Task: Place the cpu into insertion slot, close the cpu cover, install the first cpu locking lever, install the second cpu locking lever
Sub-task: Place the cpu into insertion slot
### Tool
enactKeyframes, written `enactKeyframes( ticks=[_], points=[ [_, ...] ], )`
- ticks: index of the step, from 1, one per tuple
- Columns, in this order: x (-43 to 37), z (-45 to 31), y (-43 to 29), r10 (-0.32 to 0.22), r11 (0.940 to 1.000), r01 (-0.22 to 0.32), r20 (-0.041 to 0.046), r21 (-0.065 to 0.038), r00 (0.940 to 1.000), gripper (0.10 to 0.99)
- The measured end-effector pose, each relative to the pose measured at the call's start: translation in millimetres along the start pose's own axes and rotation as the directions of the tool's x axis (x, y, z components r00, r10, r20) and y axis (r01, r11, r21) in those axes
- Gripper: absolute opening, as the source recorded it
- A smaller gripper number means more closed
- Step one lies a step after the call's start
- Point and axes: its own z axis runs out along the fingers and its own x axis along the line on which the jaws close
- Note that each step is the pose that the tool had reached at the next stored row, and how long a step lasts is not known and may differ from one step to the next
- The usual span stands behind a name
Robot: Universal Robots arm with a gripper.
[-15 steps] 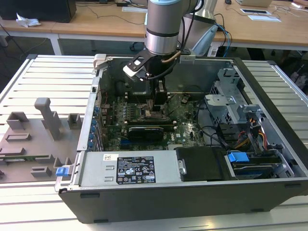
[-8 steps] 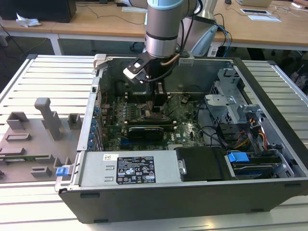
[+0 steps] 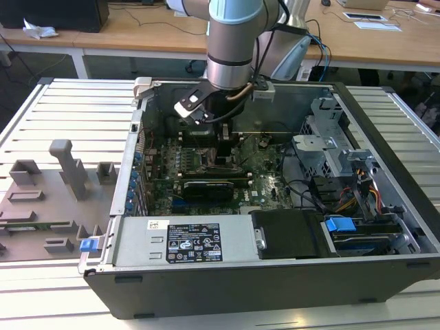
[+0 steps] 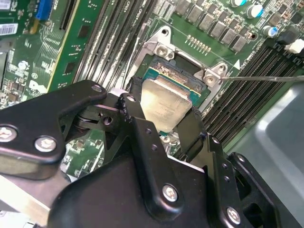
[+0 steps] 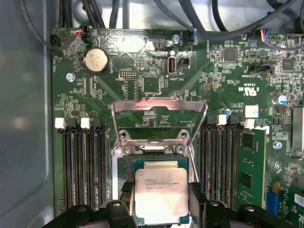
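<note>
The cpu [image 5: 161,194] sits clamped between the two black fingers [image 5: 126,190] of the end effector [image 5: 161,191], one finger against each of two opposite edges, its silvery-tan top facing up. It lies directly over the insertion slot [image 4: 176,65] at the middle of the green motherboard [image 5: 142,80]. Whether it is already seated or is just above the contacts cannot be told. In the second wrist view the cpu [image 4: 164,107] looks slightly tilted against the slot's metal rim, with its teal edge showing along the side away from the end effector [image 4: 161,113].

The cpu cover [image 5: 159,103] stands swung up on its hinge at the far edge of the slot, so the slot is uncovered and the board shows through the cover's open centre. A thin metal rod [image 4: 266,77] sticks out sideways from one corner of the slot's rim, raised clear of the board. Rows of black memory slots [image 5: 85,161] flank the slot on both sides, and a coin battery [image 5: 96,60] sits further up the board.

In the exterior view the arm [image 3: 234,41] reaches straight down into the open computer case [image 3: 275,275], which lies on a slatted metal table [image 3: 69,103], with the end effector [image 3: 223,155] low over the board.
</note>
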Motion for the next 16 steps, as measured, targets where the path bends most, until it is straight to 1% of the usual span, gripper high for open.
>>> enactKeyframes(
  ticks=[1, 3, 8, 16],
  points=[
    [0.0, 0.6, -0.8, 0.000, 1.0000, 0.000, -0.0027, 0.000, 1.0000, 0.541],
    [0.6, 3.4, -1.6, -0.003, 1.0000, 0.003, -0.0109, 0.000, 0.9999, 0.541],
    [1.6, 8.6, -1.4, -0.002, 1.0000, 0.002, -0.0122, 0.000, 0.9999, 0.541],
    [2.7, 14.6, -0.6, -0.003, 1.0000, 0.003, -0.0138, 0.000, 0.9999, 0.541]
  ],
)
